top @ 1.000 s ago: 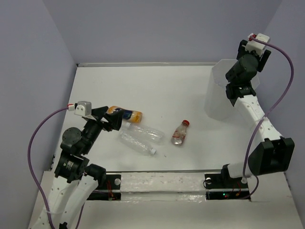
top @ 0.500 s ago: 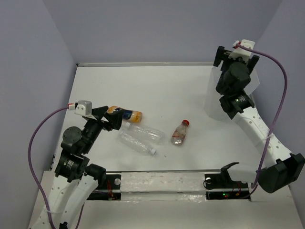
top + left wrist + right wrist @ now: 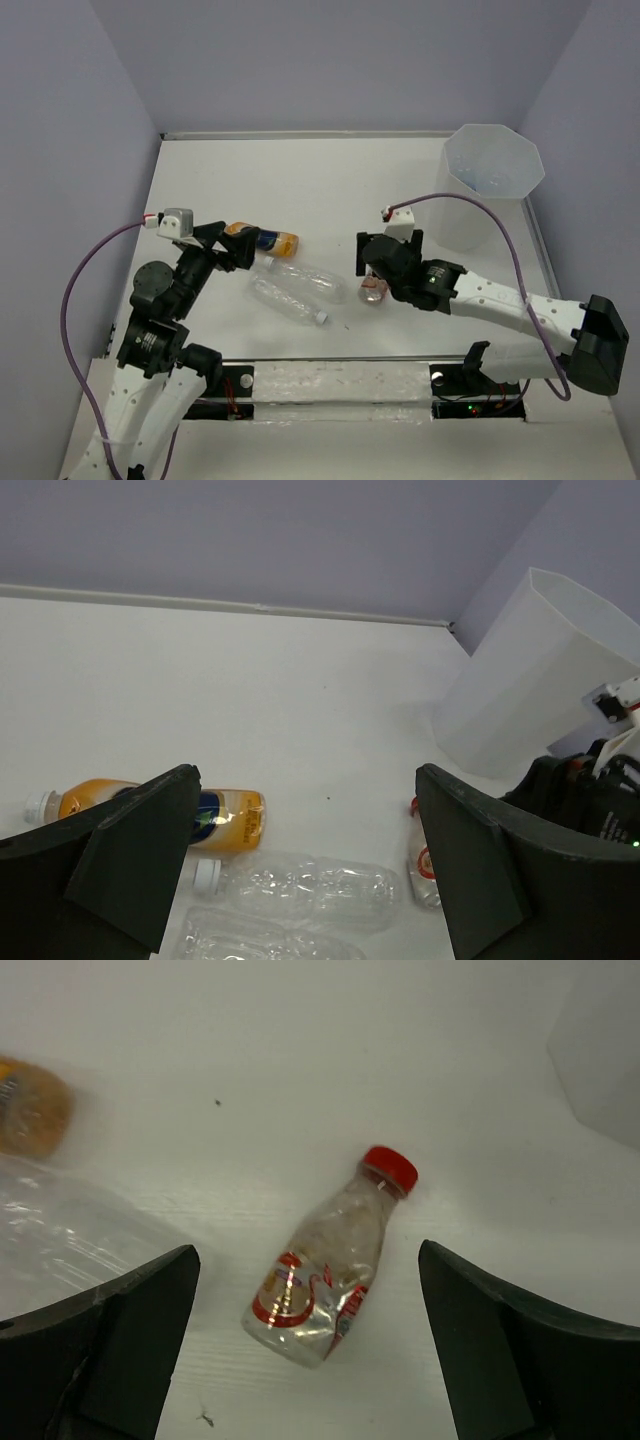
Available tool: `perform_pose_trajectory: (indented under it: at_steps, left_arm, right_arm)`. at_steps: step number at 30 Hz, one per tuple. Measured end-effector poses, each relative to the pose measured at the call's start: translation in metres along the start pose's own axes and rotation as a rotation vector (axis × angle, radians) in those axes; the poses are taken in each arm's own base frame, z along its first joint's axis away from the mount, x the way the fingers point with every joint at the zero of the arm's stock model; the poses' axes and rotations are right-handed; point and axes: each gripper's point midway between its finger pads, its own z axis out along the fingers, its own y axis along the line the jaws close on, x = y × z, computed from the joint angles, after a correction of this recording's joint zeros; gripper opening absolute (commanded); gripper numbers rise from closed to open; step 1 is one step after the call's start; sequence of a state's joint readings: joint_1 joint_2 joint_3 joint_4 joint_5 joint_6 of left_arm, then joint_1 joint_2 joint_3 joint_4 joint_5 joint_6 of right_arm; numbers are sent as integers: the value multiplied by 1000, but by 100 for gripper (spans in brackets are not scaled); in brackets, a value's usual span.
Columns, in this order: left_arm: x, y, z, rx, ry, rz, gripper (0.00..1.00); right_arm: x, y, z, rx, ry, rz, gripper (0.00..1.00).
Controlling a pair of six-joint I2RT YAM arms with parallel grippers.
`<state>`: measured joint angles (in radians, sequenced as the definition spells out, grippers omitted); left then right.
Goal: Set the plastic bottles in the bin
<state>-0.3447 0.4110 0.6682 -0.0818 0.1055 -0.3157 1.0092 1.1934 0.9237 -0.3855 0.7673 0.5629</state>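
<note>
**Right gripper poised over the red-capped bottle, grasp not yet made**

From above, the right gripper (image 3: 372,272) is hanging over the red-capped bottle (image 3: 376,292), which is lying mid-counter (image 3: 330,180) with the bin (image 3: 470,225) well apart at the far right. The left gripper (image 3: 238,256) is sitting beside the orange bottle (image 3: 270,241) and the clear bottles (image 3: 300,274). From the left wrist, that gripper is gaping wide and holding nothing. From the right wrist, its fingers (image 3: 120,1350) are standing wide apart and empty, the bottle lying slantwise between them. I'd be lowering straight down, turning to square the jaws across the labelled body rather than the cap, and closing gently, since thin plastic likely squirms.
</note>
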Motion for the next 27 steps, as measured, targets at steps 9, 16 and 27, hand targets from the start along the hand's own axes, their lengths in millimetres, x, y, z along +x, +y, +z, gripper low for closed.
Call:
perform_pose_trajectory:
  at_steps: [9,16,27]
  left_arm:
    - [4,-1,2,11,19,-1,99]
    - [8,-2,5,19,36,-3,99]
    - [9,-4,5,32,44,-7,99]
  right_arm:
    - [95,-34,15,185,187,128,100]
    - [114,-35,25,238,212,143,96]
    - [138,-34,46,255,237,184,84]
